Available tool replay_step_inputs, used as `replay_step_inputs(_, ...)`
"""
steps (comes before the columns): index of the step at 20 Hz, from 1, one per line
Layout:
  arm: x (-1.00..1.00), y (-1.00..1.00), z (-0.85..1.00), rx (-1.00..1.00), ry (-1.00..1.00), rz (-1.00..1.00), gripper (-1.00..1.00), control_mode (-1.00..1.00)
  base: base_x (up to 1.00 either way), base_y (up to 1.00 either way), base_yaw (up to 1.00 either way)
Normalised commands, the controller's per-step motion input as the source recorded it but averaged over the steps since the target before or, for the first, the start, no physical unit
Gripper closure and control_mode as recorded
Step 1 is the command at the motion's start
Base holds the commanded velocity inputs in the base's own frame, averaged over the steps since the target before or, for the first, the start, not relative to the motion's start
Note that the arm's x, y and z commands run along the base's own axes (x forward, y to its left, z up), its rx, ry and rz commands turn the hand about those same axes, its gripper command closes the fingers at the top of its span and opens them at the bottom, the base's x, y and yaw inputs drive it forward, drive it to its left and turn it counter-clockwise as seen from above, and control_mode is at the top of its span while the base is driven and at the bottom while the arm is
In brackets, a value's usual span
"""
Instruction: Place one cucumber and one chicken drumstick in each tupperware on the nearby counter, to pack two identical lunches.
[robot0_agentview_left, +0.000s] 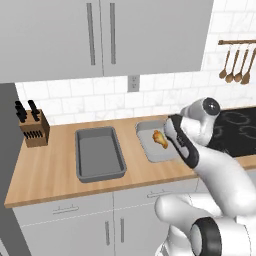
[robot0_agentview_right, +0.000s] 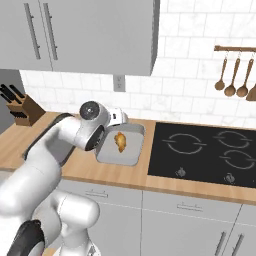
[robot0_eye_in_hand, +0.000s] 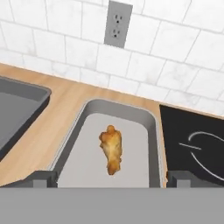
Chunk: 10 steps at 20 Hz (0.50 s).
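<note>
Left base view: a tan wooden counter runs under white tile and grey wall cabinets, a knife block at nine o'clock and four hanging spoons at two o'clock. Two tupperware trays: the left tray bare, the right tray holding one chicken drumstick.

Right base view: a black cooktop lies at three o'clock of the drumstick's tray.

Hand view: the gripper hangs released, jaws wide, above that drumstick.
</note>
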Motion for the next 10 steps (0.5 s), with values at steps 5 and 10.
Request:
replay_step_inputs(5,-0.97,0.01,0.74,0.07,0.03,-0.21,-1.00,-1.00,0.00,0.00,0.00)
replay_step_inputs(10,-0.87,0.00,0.80,0.11,0.07,-0.13,-1.00,-1.00,0.00,0.00,0.00)
